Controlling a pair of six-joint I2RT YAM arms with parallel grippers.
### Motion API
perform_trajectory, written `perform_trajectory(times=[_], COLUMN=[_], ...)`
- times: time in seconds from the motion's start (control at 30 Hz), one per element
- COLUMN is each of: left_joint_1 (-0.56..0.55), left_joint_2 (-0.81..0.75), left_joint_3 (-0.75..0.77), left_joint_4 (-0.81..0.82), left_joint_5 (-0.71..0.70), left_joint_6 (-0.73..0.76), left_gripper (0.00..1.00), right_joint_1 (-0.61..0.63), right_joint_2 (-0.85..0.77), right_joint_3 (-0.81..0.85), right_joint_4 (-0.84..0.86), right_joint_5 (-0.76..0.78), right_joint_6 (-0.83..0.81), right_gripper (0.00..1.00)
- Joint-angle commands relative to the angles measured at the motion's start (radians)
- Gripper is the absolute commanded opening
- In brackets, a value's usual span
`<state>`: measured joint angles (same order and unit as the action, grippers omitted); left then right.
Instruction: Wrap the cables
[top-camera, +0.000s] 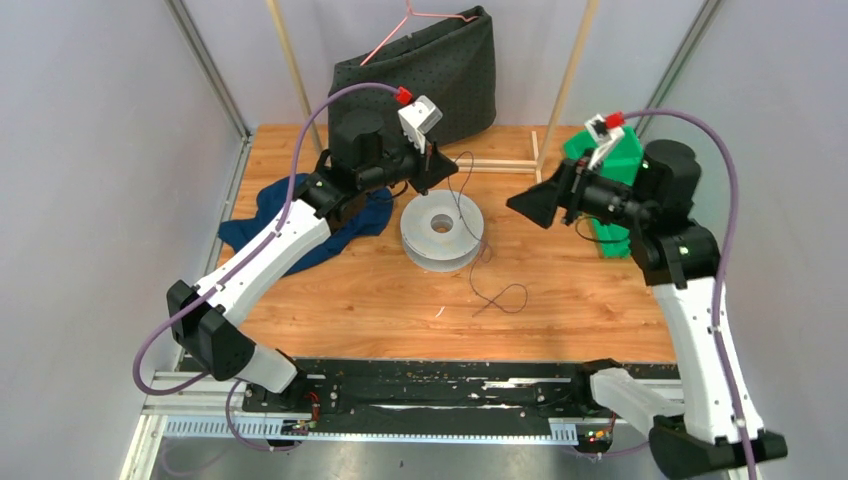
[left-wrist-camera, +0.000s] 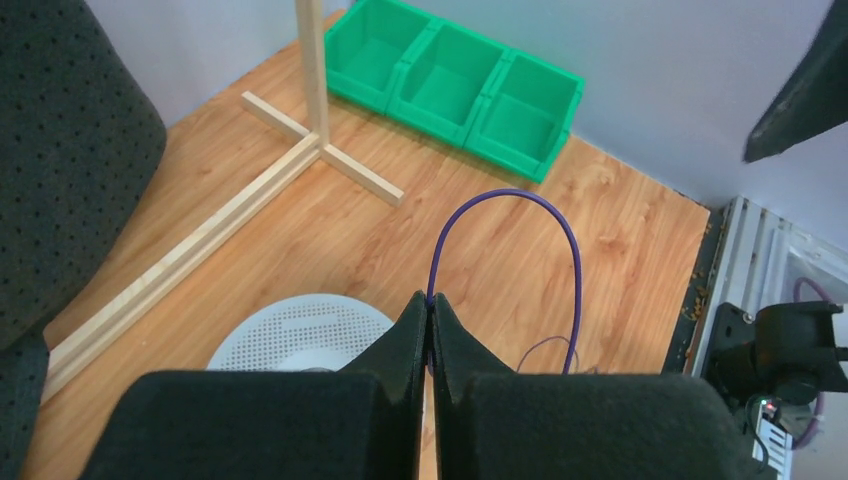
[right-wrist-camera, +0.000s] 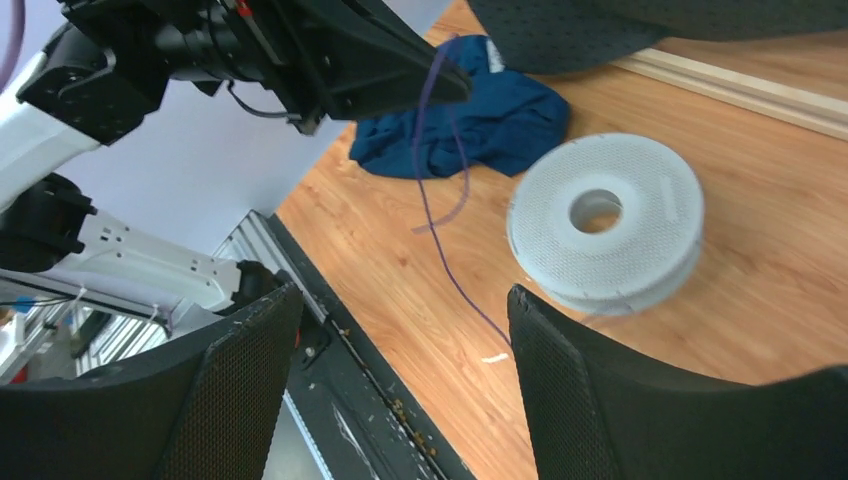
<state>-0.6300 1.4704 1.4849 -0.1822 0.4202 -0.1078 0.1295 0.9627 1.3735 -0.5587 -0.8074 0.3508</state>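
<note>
Nearest my 2 bases, a black rail runs along the near edge of the wooden table; just beyond it the loose tail of the cable lies on the boards in 1 small open loop, to the right of centre; from there the strand climbs past the right side of the grey-white spool, which lies flat in the middle of the table with its hole facing up; whether any turn sits round the spool I cannot tell; above the spool's far-left rim my left pincer hangs with its 2 fingers pressed together on the cable, which arches up out of the tips and drops back toward the table; my right pincer hovers to the right of the spool, well apart from it, jaws spread wide with nothing between them, pointing toward the left pincer; under my left forearm a crumpled blue cloth rests on the table, left of the spool; behind my right wrist stand 3 joined green bins at the far right; a pale wooden frame rises from flat base bars near the far edge; last, against the back wall, a dark bag sits with a pink hanger poking up at its top.
</note>
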Motion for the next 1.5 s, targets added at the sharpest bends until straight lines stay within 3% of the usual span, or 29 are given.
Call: perform_trajectory(times=[0.0,0.3,0.5,0.7,0.83,0.97,1.0,1.1,1.13,1.17,1.23,1.47], left_joint_1=[-0.002,-0.015,-0.029,-0.031,-0.033,-0.033,-0.033,-0.032,-0.032,-0.030,-0.026,0.009], left_joint_2=[-0.026,-0.059,-0.062,-0.055,-0.051,-0.050,-0.049,-0.049,-0.053,-0.061,-0.079,-0.130], left_joint_3=[0.023,-0.007,-0.010,-0.007,0.000,0.007,0.011,0.017,0.017,0.012,-0.009,-0.093], left_joint_4=[-0.026,-0.020,-0.029,-0.034,-0.038,-0.040,-0.041,-0.048,-0.053,-0.055,-0.054,-0.023], left_joint_5=[0.033,-0.027,-0.024,-0.026,-0.026,-0.029,-0.039,-0.056,-0.064,-0.071,-0.070,-0.029], left_joint_6=[0.050,0.062,0.063,0.063,0.066,0.065,0.059,0.043,0.044,0.046,0.050,0.011], left_gripper=[0.00,0.00,0.00,0.00,0.00,0.00,0.03,0.65,0.77,0.84,0.88,0.87], right_joint_1=[0.135,0.240,0.249,0.254,0.254,0.254,0.254,0.253,0.253,0.252,0.252,0.247], right_joint_2=[0.109,0.274,0.321,0.337,0.311,0.279,0.267,0.239,0.229,0.220,0.205,0.184], right_joint_3=[0.053,0.125,0.090,0.097,0.066,0.029,0.021,-0.002,-0.007,-0.010,-0.012,0.007], right_joint_4=[0.117,0.195,0.300,0.331,0.331,0.327,0.327,0.338,0.346,0.350,0.369,0.385], right_joint_5=[0.121,0.181,0.159,0.136,0.150,0.150,0.143,0.135,0.135,0.137,0.128,0.112], right_joint_6=[0.038,0.076,0.129,0.144,0.144,0.135,0.132,0.123,0.120,0.119,0.119,0.126], right_gripper=[0.78,0.73,0.53,0.27,0.02,0.01,0.01,0.01,0.01,0.01,0.01,0.01])
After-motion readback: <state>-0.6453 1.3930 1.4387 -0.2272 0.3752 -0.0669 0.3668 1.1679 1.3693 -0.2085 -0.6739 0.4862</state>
